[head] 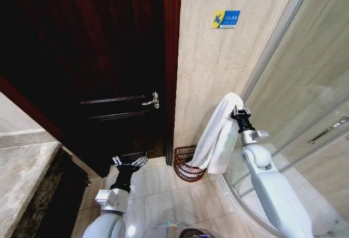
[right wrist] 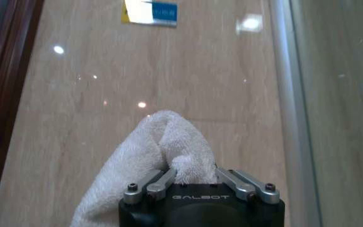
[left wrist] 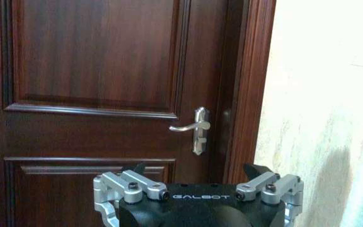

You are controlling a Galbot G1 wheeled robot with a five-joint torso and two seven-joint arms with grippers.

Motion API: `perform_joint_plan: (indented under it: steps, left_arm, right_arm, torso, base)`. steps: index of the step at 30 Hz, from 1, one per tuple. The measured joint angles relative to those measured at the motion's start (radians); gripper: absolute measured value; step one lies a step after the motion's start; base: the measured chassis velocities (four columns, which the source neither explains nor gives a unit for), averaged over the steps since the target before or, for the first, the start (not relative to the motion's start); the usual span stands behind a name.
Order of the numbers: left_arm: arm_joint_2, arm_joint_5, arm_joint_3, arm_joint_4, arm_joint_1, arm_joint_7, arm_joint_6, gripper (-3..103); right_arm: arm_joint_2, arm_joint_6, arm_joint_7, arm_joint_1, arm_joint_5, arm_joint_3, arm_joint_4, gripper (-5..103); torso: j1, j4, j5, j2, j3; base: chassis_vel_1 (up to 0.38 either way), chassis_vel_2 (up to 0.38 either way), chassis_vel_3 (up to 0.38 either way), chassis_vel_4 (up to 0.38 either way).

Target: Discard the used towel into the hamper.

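A white towel (head: 218,134) hangs long from my right gripper (head: 238,110), which is shut on its top fold, raised in front of the beige tiled wall. The towel's lower end drapes down to the rim of the hamper (head: 182,160), a dark red openwork basket on the floor by the door frame. In the right wrist view the towel (right wrist: 159,151) bunches between the closed fingers (right wrist: 162,178). My left gripper (head: 130,162) is low on the left, open and holding nothing, facing the dark wooden door; its spread fingers (left wrist: 131,182) show in the left wrist view.
The dark wooden door (head: 98,58) with a silver lever handle (head: 151,101) stands closed to the left of the hamper. A curved glass shower enclosure (head: 305,96) rises on the right. A stone counter (head: 22,178) sits at the far left. Pale floor tiles (head: 158,189) lie ahead.
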Motion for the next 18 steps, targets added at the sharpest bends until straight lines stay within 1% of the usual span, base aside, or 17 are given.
perform_joint_plan:
  steps: [4,5,8,13,16,17,18]
  left_arm:
    - [0.000,0.000,0.000,0.000,0.000,0.000,0.000,100]
    - [0.000,0.000,0.000,0.000,0.000,0.000,0.000,100]
    - [0.000,0.000,0.000,0.000,0.000,0.000,0.000,100]
    - [0.000,0.000,0.000,0.000,0.000,0.000,0.000,100]
    - [0.000,0.000,0.000,0.000,0.000,0.000,0.000,100]
    - [0.000,0.000,0.000,0.000,0.000,0.000,0.000,100]
    - [0.000,0.000,0.000,0.000,0.000,0.000,0.000,100]
  right_arm:
    - [0.019,0.058,-0.013,0.075,-0.011,-0.056,-0.110,13]
    - [0.019,0.058,-0.013,0.075,-0.011,-0.056,-0.110,13]
    - [0.031,0.082,-0.026,0.131,-0.027,-0.093,-0.183,13]
    - [0.052,0.100,-0.039,0.169,-0.039,-0.115,-0.249,13]
    - [0.072,0.132,-0.054,0.179,-0.054,-0.116,-0.306,13]
    - [0.072,0.132,-0.054,0.179,-0.054,-0.116,-0.306,13]
    - [0.080,0.149,-0.062,0.179,-0.057,-0.116,-0.330,13]
  torso:
    - [0.000,0.0001,0.0001,0.000,0.000]
    - [0.000,0.0001,0.0001,0.000,0.000]
    - [0.000,0.0002,-0.0001,0.000,0.000]
    - [0.000,0.0002,-0.0002,0.000,0.000]
    - [0.000,0.0001,-0.0002,0.000,0.000]
    - [0.000,0.0001,-0.0002,0.000,0.000]
    - [0.000,0.0000,0.0000,0.000,0.000]
  base:
    - [0.000,0.000,0.000,0.000]
    - [0.000,0.000,0.000,0.000]
    - [0.000,0.000,0.000,0.000]
    - [0.000,0.000,0.000,0.000]
    - [0.000,0.000,0.000,0.000]
    - [0.000,0.000,0.000,0.000]
    - [0.000,0.000,0.000,0.000]
